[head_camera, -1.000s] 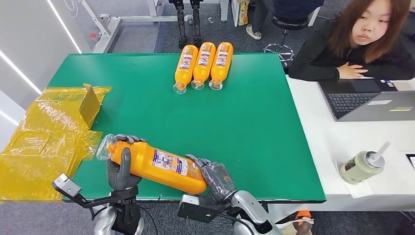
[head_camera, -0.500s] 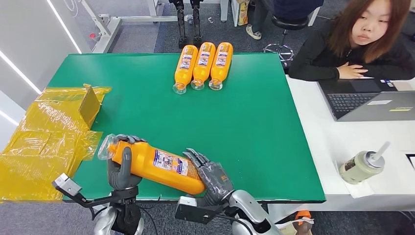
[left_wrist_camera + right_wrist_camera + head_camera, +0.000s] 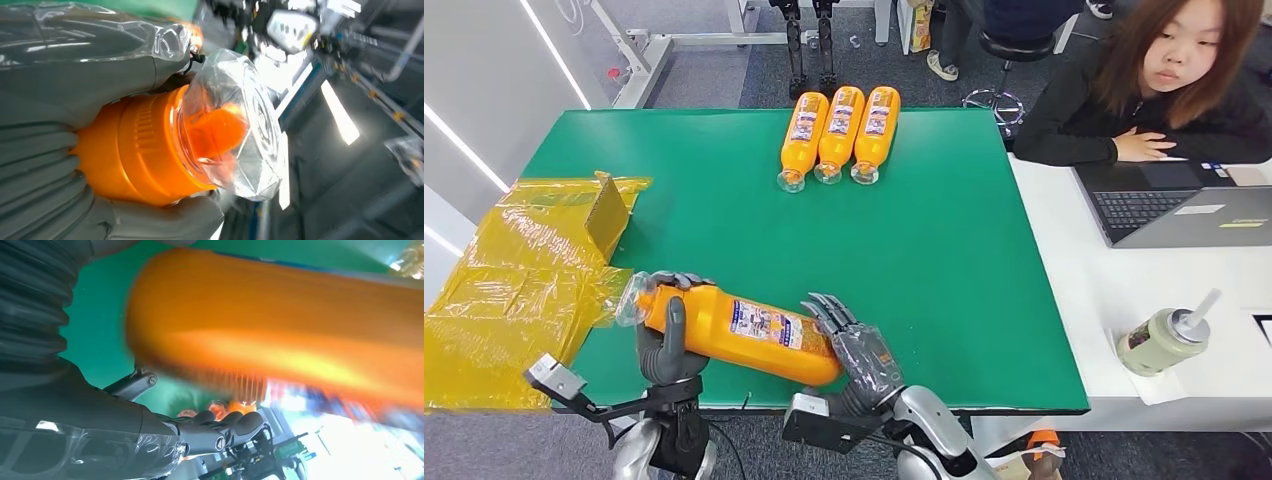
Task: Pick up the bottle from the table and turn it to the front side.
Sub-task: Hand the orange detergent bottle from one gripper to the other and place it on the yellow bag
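Note:
An orange bottle (image 3: 744, 335) with a blue-and-white label lies on its side in the air over the near edge of the green table (image 3: 924, 250). My left hand (image 3: 669, 345) grips it around the neck end, just behind the clear cap cover (image 3: 235, 130). In the left wrist view the grey fingers (image 3: 75, 75) wrap the orange neck (image 3: 140, 150). My right hand (image 3: 859, 355) is by the bottle's base with its fingers spread. The right wrist view has the blurred bottle (image 3: 300, 325) passing beside that hand (image 3: 125, 430), whose dark fingers are apart from it.
Three more orange bottles (image 3: 839, 130) lie side by side at the table's far edge. Yellow plastic sheeting (image 3: 514, 290) and a cardboard piece (image 3: 607, 212) sit at the left. A person (image 3: 1164, 80), a laptop (image 3: 1184, 210) and a lidded cup (image 3: 1162, 340) are at the white desk on the right.
My right hand has let go of the bottle's base and spread its fingers. The bottle, still in my left hand, has shifted slightly left and levelled a little.

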Motion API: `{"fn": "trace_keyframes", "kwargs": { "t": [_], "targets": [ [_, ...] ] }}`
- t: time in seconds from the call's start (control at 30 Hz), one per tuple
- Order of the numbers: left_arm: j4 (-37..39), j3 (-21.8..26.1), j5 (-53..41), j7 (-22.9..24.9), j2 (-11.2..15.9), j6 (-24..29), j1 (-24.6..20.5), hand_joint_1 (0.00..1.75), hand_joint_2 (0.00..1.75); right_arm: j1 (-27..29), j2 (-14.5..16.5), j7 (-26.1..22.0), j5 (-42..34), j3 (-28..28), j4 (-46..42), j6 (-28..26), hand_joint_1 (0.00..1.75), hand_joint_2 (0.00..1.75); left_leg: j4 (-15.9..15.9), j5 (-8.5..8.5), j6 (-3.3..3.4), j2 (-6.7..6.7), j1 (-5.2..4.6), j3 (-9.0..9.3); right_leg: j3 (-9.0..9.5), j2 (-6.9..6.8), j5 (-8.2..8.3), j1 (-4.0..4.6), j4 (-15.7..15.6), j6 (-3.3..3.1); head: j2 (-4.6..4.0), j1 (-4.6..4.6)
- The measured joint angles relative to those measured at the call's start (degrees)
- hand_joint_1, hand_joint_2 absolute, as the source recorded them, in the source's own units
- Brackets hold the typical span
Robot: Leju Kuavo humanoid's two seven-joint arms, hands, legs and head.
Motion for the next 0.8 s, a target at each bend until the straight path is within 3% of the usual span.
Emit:
{"fn": "trace_keyframes", "kwargs": {
  "t": [0.17, 0.3, 0.53, 0.7, 0.8],
  "targets": [
    [0.04, 0.58, -1.86, -0.13, 0.77, 1.07, -0.18, 1.75, 1.75, -0.04, 1.01, -0.34, 0.03, 0.00, -1.28, -0.45, 0.00, 1.75, 0.00, 0.01, -0.01, 0.03, 0.00, 0.00, -0.02, 0.03, 0.00, 0.00, 0.00, -0.01, 0.00, -0.01],
    [-0.26, 1.25, -8.30, -1.92, 1.80, 6.46, -0.90, 1.75, 1.75, 0.01, 1.33, -0.57, -0.10, 0.00, -1.86, -0.91, 0.00, 1.75, 0.00, 0.01, -0.01, 0.03, 0.01, 0.01, -0.02, 0.04, 0.00, 0.00, 0.01, -0.01, 0.00, 0.01],
    [-4.58, 4.08, -32.53, -1.81, 6.47, 19.20, -4.12, 1.75, 1.75, 0.00, 1.46, -1.64, -1.91, 0.00, -2.26, -1.78, 0.00, 1.75, -0.01, 0.06, -0.08, 0.02, 0.02, 0.02, -0.02, 0.03, 0.03, 0.01, 0.05, -0.06, 0.00, 0.00],
    [-6.48, 3.96, -54.00, 0.55, 10.28, 29.83, -6.60, 1.75, 1.75, -0.22, 1.26, -3.81, -4.93, 0.00, -1.08, -3.67, 0.00, 1.75, -0.01, 0.06, -0.09, 0.03, 0.02, 0.03, -0.02, 0.04, 0.04, 0.01, 0.06, -0.07, 0.00, 0.01],
    [-6.50, 3.16, -62.13, 1.85, 13.36, 35.15, -7.56, 1.75, 1.75, -0.27, 0.77, -5.12, -6.93, 0.00, 0.12, -5.03, 0.00, 1.75, -0.01, 0.06, -0.09, 0.08, 0.02, 0.05, -0.04, 0.08, 0.05, 0.01, 0.06, -0.08, 0.00, -0.01]
  ]
}}
